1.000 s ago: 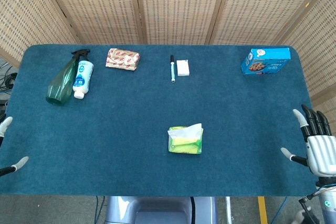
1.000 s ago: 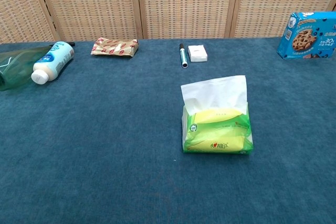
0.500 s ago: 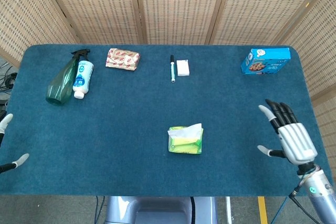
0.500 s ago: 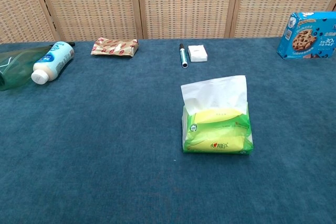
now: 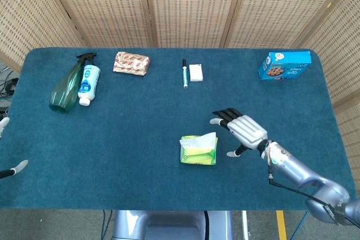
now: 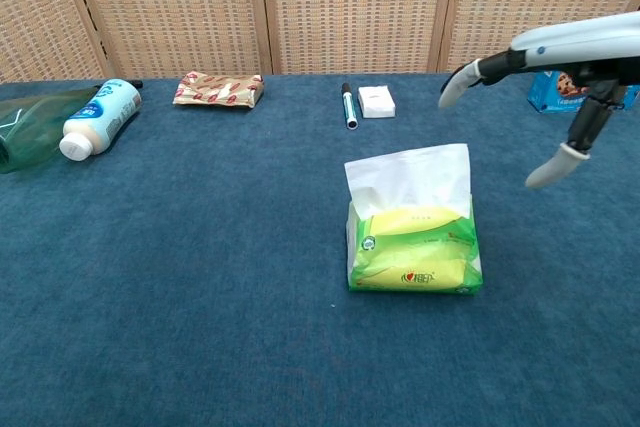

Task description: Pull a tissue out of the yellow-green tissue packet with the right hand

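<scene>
A: Where is the right hand (image 5: pixel 243 130)?

B: Over the table (image 5: pixel 140 139), just to the right of the yellow-green tissue packet (image 5: pixel 198 150) and a little beyond it. Its arm reaches in from the near right corner. The palm faces down, the fingers (image 5: pixel 226 116) are spread and point toward the packet's far side, and the thumb hangs apart below. It holds nothing and is clear of the packet.

A: Does the chest view agree?

B: Yes. There the right hand (image 6: pixel 560 52) comes in from the right edge, above and to the right of the packet (image 6: pixel 414 257), with one fingertip stretched toward the middle and the thumb drooping. How high it sits above the cloth I cannot judge well from either view.

A: And the packet itself?

B: It lies flat near the middle of the table, toward the near edge. A white tissue (image 6: pixel 408 179) stands up out of its top opening, wide and slightly creased. The wrapper is yellow with green edges and a small printed mark on the front.

A: The left hand?

B: Only fingertips of the left hand (image 5: pixel 11 167) show at the left edge of the head view, apart from each other and over the table's left side. They grasp nothing.
</scene>
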Robot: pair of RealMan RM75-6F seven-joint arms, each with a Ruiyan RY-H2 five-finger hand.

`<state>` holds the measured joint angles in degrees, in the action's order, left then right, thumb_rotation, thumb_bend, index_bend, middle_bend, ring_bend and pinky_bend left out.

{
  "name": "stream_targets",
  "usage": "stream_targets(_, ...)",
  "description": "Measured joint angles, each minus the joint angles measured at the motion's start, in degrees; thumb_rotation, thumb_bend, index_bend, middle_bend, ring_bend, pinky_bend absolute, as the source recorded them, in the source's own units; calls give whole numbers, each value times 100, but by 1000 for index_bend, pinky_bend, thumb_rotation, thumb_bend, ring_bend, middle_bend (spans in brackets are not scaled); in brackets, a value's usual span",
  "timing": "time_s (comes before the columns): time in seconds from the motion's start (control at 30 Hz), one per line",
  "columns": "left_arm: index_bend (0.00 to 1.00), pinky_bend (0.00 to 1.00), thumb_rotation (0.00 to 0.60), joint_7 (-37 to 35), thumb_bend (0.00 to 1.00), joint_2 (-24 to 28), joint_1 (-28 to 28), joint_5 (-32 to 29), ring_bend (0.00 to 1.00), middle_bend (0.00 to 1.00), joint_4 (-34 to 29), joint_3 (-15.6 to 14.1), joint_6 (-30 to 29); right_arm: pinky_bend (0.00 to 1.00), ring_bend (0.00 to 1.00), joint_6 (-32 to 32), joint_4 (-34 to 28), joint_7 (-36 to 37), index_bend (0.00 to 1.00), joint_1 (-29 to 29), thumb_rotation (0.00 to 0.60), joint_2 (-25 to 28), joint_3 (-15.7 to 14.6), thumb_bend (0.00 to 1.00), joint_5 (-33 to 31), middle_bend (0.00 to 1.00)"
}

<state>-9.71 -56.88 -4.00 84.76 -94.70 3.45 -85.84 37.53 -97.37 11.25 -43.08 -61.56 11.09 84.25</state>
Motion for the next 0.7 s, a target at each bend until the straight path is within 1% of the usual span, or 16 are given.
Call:
stream_targets(0.13,0,0,600,-60,0,18,-23,-60,0,0,11,31,46,177,117,-362,162,-500,284,-289,600,-270,20,165,-428,246)
stream_targets(0.2,0,0,600,-71,0,23,-35,-75,0,0,18,35,79,214,170,-452,230,-710,330,-379,600,-387,14,197,-621,292)
stream_targets(0.3,0,0,600,-84,0,29,-52,-89,0,0,18,37,116,318,279,-518,354,-1038,437,-498,600,-588,-14,252,-908,399)
stream_targets(0.33,0,0,600,-86,0,29,-54,-91,0,0,21,36,121,357,331,-523,413,-1160,483,-538,600,-677,-28,276,-1008,451)
stream_targets(0.37,0,0,600,-92,0,29,-57,-91,0,0,27,35,129,396,389,-522,458,-1245,530,-565,600,-744,-40,307,-1080,506)
stream_targets(0.4,0,0,600,-95,0,29,-60,-91,0,0,30,35,135,422,425,-516,501,-1322,558,-590,600,-812,-51,336,-1148,539)
stream_targets(0.47,0,0,600,-101,0,27,-67,-99,0,0,32,37,151,494,511,-475,581,-1477,625,-634,600,-954,-77,445,-1298,619)
stream_targets(0.5,0,0,600,-102,0,26,-69,-100,0,0,34,37,155,510,531,-443,607,-1537,639,-647,600,-1003,-90,481,-1344,637)
stream_targets(0.57,0,0,600,-95,0,22,-72,-100,0,0,37,35,159,551,579,-337,640,-1626,665,-656,600,-1080,-110,585,-1387,676)
stream_targets(0.67,0,0,600,-63,0,14,-79,-100,0,0,29,32,172,610,616,-141,623,-1636,687,-622,600,-1137,-124,686,-1397,704)
stream_targets(0.7,0,0,600,-51,0,12,-83,-100,0,0,24,30,181,622,622,-88,604,-1615,691,-605,600,-1139,-126,698,-1388,709)
